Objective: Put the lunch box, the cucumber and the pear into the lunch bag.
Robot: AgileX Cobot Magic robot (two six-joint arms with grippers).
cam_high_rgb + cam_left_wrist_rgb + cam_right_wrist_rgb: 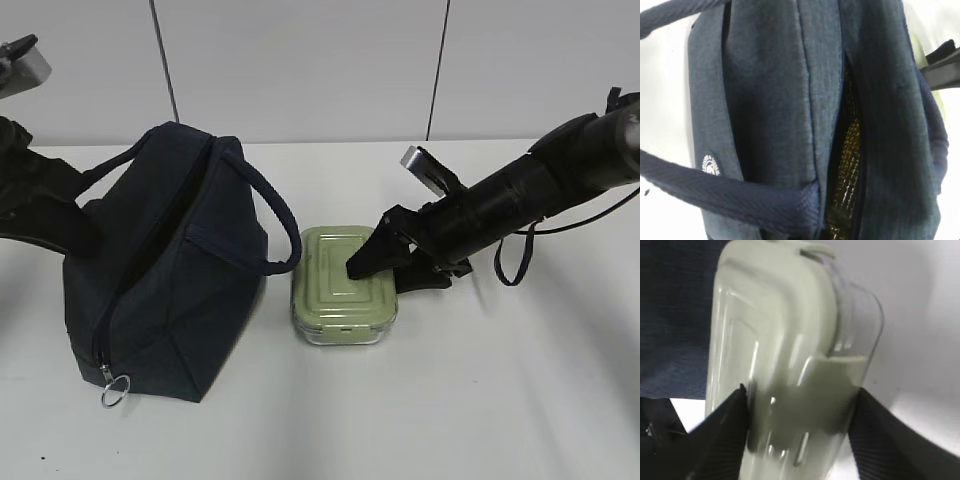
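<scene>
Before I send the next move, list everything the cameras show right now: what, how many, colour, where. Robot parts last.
lunch bag: one, dark navy, left on the table, zip top parted, shiny lining showing in the left wrist view
bag handles: two, navy loops, one arching toward the lunch box
zip ring pull: one, metal, hanging at the bag's near lower corner
lunch box: one, pale sage-green lid on clear base, on the table just right of the bag
table: one, white
cucumber, pear: none in view
left gripper: partly in view; its arm is at the bag's far left side
right gripper: one, black, fingers straddling the lunch box's right end, on the table
</scene>
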